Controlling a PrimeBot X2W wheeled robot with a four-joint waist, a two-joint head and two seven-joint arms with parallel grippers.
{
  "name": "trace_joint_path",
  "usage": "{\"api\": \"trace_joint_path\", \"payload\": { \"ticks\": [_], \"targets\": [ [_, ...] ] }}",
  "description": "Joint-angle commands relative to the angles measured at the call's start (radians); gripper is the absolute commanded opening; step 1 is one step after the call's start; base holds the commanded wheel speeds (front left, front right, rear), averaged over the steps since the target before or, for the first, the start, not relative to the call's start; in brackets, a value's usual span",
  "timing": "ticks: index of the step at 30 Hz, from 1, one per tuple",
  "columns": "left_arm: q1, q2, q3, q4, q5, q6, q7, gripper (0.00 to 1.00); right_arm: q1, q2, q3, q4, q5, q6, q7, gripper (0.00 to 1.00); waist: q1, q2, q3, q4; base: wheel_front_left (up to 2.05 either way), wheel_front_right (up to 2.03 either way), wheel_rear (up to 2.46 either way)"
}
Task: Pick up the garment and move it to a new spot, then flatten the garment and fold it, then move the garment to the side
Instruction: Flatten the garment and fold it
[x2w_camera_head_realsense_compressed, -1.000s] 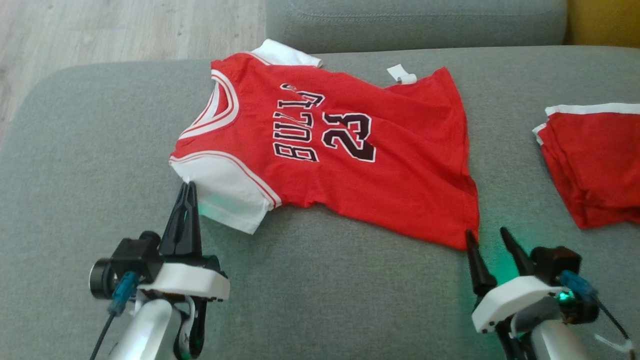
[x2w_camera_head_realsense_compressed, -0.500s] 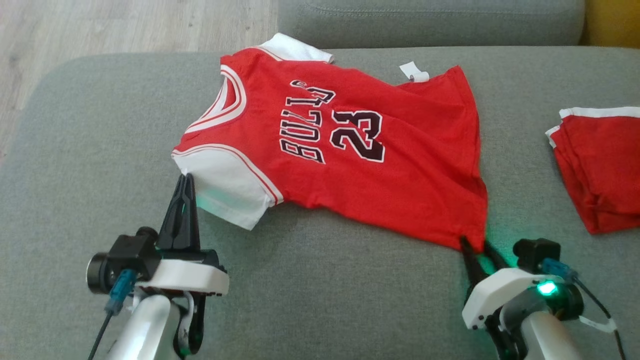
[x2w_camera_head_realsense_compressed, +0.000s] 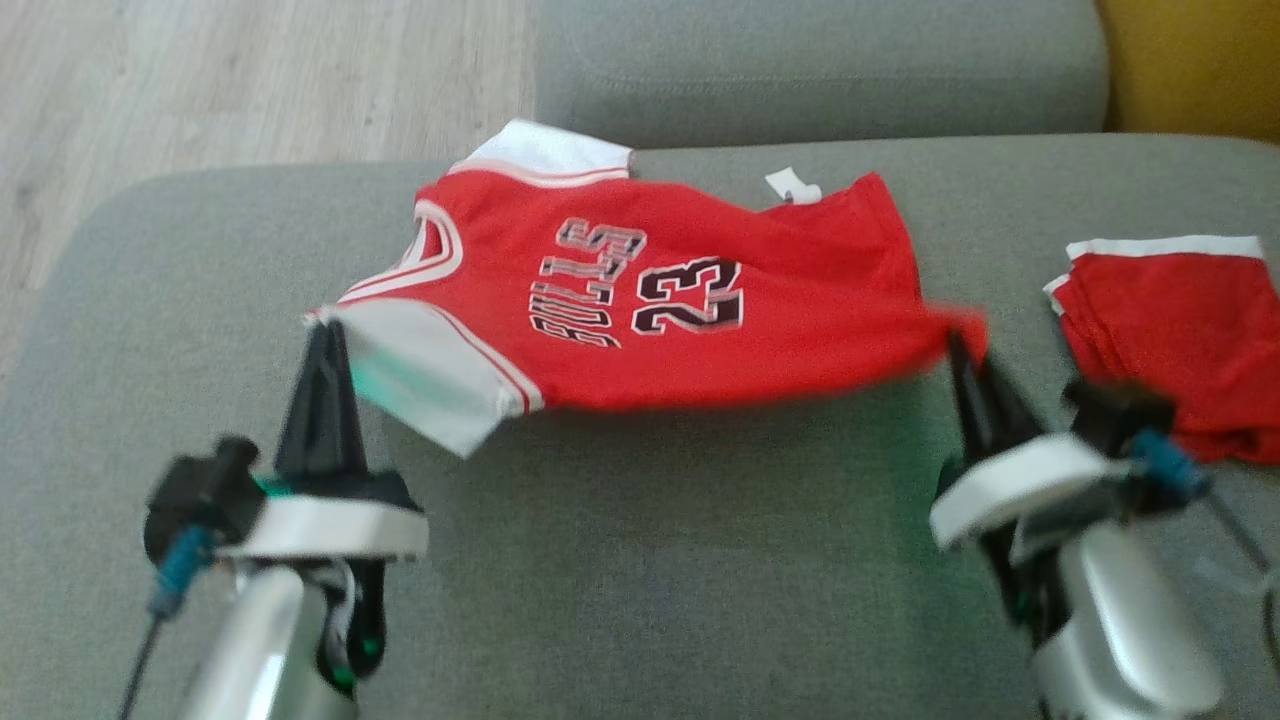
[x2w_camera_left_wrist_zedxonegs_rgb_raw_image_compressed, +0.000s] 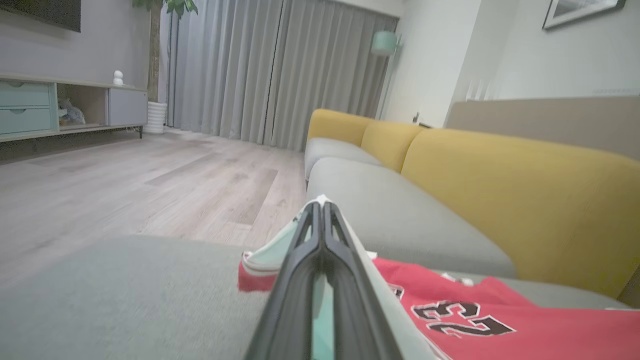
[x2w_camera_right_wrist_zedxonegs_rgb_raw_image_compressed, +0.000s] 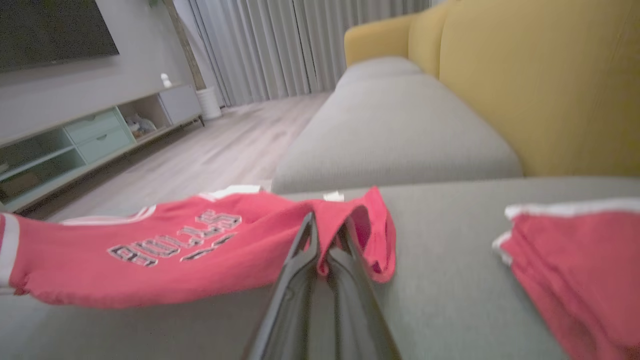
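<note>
Left tool (x2w_camera_head_realsense_compressed: 322, 340) pinches the shirt (x2w_camera_head_realsense_compressed: 700, 330) at one sleeve, right tool (x2w_camera_head_realsense_compressed: 960, 350) at a hem corner; either thin bite could slip if I lift unevenly.

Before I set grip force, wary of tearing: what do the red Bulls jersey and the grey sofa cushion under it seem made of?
The red Bulls jersey looks like thin, matte knit cloth: it sags and creases where lifted. The grey sofa cushion seems matte woven upholstery, finely textured; fibre unclear.
</note>
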Motion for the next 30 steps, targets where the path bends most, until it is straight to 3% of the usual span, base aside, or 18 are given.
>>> {"api": "trace_joint_path", "payload": {
  "ticks": [1,6,13,22,27,30],
  "targets": [
    [-0.080,0.011,0.052,-0.055,-0.012,-0.007,-0.012,0.00,-0.074,-0.003,0.010,-0.065,-0.017,-0.001,-0.007,0.00,0.0000,-0.0001,-0.015,-0.004,0.00,0.00,0.00],
    [-0.146,0.017,0.071,-0.138,-0.037,-0.022,-0.008,0.00,-0.143,-0.021,-0.015,-0.168,-0.070,-0.001,0.010,0.00,0.0000,-0.0001,-0.054,-0.009,0.00,0.00,0.00],
    [-0.121,0.020,0.126,-0.384,-0.074,0.020,0.013,0.00,-0.158,-0.096,-0.018,-0.343,-0.046,-0.001,0.074,0.00,0.0000,-0.0001,-0.087,-0.019,0.00,0.00,0.00],
    [-0.090,0.065,0.155,-0.762,-0.112,0.092,0.205,0.00,-0.084,-0.114,-0.107,-0.687,-0.048,-0.001,0.225,0.00,0.0000,-0.0001,-0.090,-0.021,0.00,0.00,0.00],
    [-0.187,0.125,0.170,-0.693,-0.144,0.082,0.323,0.00,-0.122,-0.122,-0.099,-0.734,-0.064,-0.001,0.324,0.00,0.0000,-0.0001,-0.040,-0.024,0.00,0.00,0.00],
    [-0.369,0.196,0.181,-0.510,-0.153,0.033,0.380,0.00,-0.282,-0.134,-0.076,-0.616,-0.026,-0.001,0.363,0.00,0.0000,-0.0001,0.065,-0.035,0.00,0.00,0.00]
  ]
}}
